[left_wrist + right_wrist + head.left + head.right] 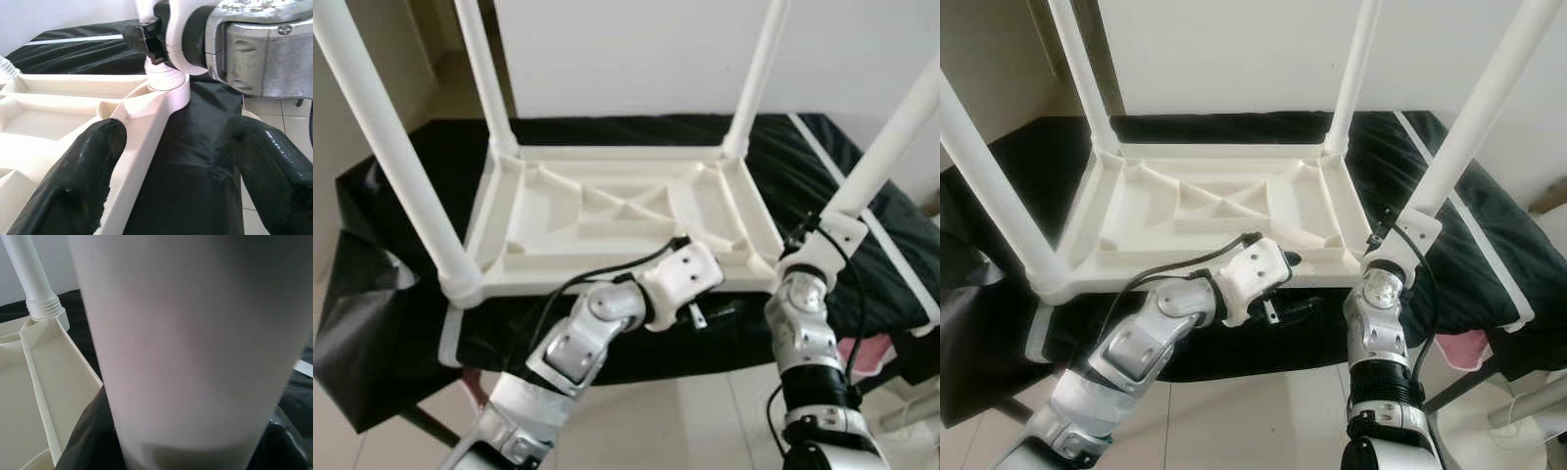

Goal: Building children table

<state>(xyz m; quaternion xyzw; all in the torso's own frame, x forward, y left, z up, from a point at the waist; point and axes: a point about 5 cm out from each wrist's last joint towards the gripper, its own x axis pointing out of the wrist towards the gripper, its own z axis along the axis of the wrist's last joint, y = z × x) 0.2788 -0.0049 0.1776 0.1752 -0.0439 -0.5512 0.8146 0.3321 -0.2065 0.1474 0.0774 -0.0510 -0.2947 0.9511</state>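
A white plastic children's table [607,220] lies upside down on a black-covered surface [401,294], its four legs pointing up. Low at the table's near edge, my left gripper [717,311] hangs open; its two black fingers [73,186] straddle the rim and the black cloth, holding nothing. My right gripper [818,240] is at the base of the near right leg [891,127], where that leg meets the corner socket. This leg [195,357] sits close between the right gripper's dark fingers, which look shut on it. The far right leg [34,279] shows its threaded base in the corner.
The black cloth [1469,255] drapes over the edges of the support under the table. A pink object [1464,348] lies low on the right by the tiled floor [685,421]. A white wall [626,59] stands behind.
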